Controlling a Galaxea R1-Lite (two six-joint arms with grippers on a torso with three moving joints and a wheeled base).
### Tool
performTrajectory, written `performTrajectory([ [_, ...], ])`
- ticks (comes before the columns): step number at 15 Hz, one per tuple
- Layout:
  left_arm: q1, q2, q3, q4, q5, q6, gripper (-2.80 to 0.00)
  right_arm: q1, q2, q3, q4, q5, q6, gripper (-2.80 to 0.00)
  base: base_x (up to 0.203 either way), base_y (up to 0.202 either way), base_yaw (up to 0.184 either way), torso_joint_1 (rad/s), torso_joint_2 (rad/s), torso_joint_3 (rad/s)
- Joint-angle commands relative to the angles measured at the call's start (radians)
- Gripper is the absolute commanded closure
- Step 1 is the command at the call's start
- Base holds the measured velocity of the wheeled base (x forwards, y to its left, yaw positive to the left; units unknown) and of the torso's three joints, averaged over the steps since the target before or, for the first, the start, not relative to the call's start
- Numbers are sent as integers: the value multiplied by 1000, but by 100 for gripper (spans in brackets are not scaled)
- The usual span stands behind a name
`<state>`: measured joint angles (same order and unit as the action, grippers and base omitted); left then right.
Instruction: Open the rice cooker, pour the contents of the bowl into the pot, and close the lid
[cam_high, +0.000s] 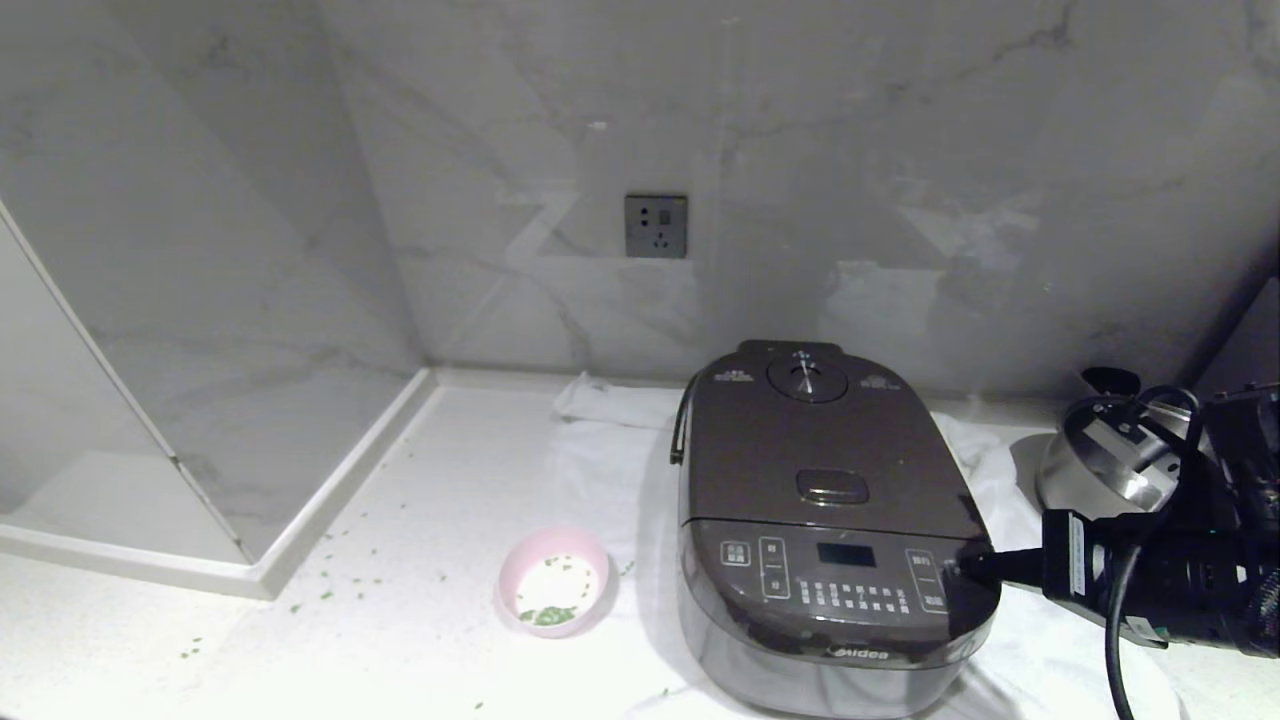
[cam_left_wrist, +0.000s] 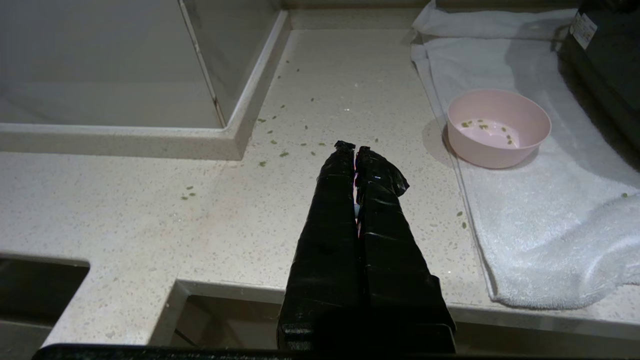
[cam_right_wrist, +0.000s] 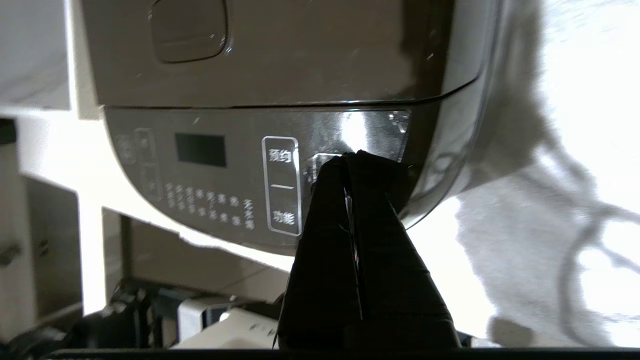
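The dark grey-brown rice cooker (cam_high: 830, 560) stands on a white towel with its lid (cam_high: 815, 450) down, so the pot is hidden. Its oblong release button (cam_high: 832, 487) sits in the middle of the lid. My right gripper (cam_high: 962, 568) is shut and empty, its tips over the right end of the front button panel (cam_right_wrist: 240, 175). In the right wrist view the right gripper (cam_right_wrist: 350, 156) stays short of the release button (cam_right_wrist: 189, 30). The pale pink bowl (cam_high: 555, 585) with green and white contents (cam_high: 552, 612) sits left of the cooker. My left gripper (cam_left_wrist: 352, 146) is shut, parked over the counter's near edge.
A shiny steel pan (cam_high: 1110, 455) stands right of the cooker behind my right arm. The white towel (cam_left_wrist: 540, 215) lies under the cooker and bowl. Green bits (cam_high: 340, 585) are scattered on the counter. A wall corner ledge (cam_high: 300, 520) rises at left, with a wall socket (cam_high: 656, 226) behind.
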<state>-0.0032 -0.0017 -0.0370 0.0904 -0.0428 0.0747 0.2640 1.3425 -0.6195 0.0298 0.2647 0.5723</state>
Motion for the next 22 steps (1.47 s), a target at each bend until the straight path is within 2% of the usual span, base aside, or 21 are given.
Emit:
performTrajectory([
  [1,0,2,0,0,0,0,0,1,29,-10,2,21,3,0,0,0,0,0,0,0],
  [6,0,2,0,0,0,0,0,-2,44,-11,2,24,3,0,0,0,0,0,0,0],
  [9,0,2,0,0,0,0,0,-2,44,32,0,29,3,0,0,0,0,0,0,0],
  [13,2,2,0,1,0,0,0,-15,90,92,-129,23,4,0,0,0,0,0,0,0],
  [16,2,2,0,0,0,0,0,-14,51,60,-123,19,4,0,0,0,0,0,0,0],
  [18,2,2,0,0,0,0,0,-6,-16,16,-67,20,4,0,0,0,0,0,0,0],
  [22,2,2,0,0,0,0,0,11,-156,-139,162,21,4,0,0,0,0,0,0,0],
])
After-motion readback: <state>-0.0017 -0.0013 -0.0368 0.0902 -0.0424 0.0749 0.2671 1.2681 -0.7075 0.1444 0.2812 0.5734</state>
